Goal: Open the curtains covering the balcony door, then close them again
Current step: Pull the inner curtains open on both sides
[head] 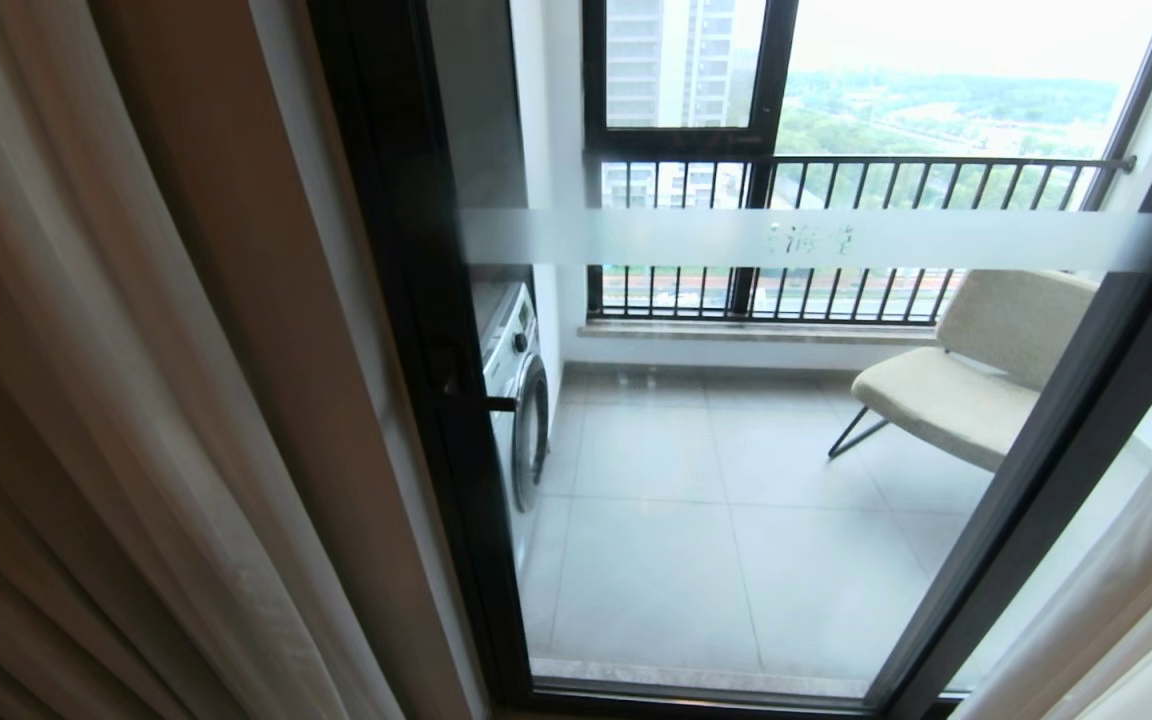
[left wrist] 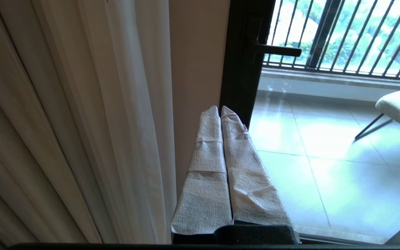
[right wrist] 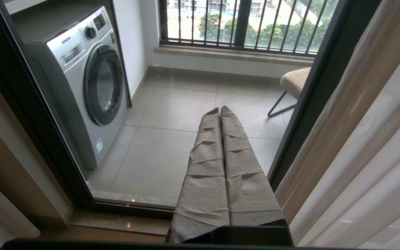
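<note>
The curtains are drawn apart to both sides. The left curtain [head: 106, 420], cream fabric with a sheer white layer [left wrist: 127, 114], hangs bunched beside the wall. The right curtain [head: 1126, 600] hangs at the far right edge. Between them the balcony door [head: 736, 240] stands uncovered, its black frame [head: 416, 330] and frosted band in plain sight. Neither arm shows in the head view. My left gripper [left wrist: 220, 108] is shut and empty, close to the left curtain's edge and apart from it. My right gripper [right wrist: 219, 109] is shut and empty, beside the right curtain [right wrist: 359, 139].
Behind the glass are a washing machine [right wrist: 85, 80], a beige chair [head: 966, 380], a tiled floor and a barred railing [head: 836, 230]. A black door handle [left wrist: 276, 50] juts from the frame. A beige wall strip [head: 266, 330] stands between the left curtain and the door.
</note>
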`<state>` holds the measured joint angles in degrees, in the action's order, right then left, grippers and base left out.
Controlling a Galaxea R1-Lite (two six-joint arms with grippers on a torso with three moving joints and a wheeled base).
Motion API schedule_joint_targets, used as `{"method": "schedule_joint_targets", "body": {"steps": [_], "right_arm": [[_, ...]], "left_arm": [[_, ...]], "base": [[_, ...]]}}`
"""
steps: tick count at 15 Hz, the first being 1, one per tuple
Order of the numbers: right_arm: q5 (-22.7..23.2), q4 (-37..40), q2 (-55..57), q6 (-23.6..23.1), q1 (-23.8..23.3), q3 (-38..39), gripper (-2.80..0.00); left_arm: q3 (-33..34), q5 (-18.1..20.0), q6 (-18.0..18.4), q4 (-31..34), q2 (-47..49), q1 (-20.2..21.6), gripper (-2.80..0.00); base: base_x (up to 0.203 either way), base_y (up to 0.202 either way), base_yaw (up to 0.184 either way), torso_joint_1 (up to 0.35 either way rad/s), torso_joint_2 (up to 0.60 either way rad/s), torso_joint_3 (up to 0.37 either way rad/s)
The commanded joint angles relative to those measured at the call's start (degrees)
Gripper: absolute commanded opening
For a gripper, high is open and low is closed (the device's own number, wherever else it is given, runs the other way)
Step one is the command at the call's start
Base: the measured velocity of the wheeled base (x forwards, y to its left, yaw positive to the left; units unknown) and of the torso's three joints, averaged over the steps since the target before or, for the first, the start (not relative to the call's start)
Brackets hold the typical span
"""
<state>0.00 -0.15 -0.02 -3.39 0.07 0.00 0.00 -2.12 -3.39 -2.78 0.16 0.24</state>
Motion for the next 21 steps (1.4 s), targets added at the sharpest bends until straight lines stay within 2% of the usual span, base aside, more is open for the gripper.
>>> {"method": "schedule_joint_targets", "body": {"steps": [1, 17, 21], "right_arm": [[0.0, -0.03, 0.02, -0.04, 0.01, 0.0, -2.8], [0.0, -0.03, 0.02, -0.04, 0.01, 0.0, -2.8], [0.0, -0.03, 0.02, -0.04, 0.01, 0.0, -2.8]], "left_arm": [[0.0, 0.01, -0.04, -0.03, -0.16, 0.02, -2.8], [0.0, -0.08, -0.04, -0.03, -0.07, 0.02, -2.8], [0.0, -0.08, -0.03, -0.03, -0.16, 0.02, -2.8]], "base": [[0.0, 0.0, 0.0, 0.0, 0.0, 0.0], [0.0, 0.0, 0.0, 0.0, 0.0, 0.0], [-0.002, -0.149, 0.001, 0.002, 0.0, 0.002]]}}
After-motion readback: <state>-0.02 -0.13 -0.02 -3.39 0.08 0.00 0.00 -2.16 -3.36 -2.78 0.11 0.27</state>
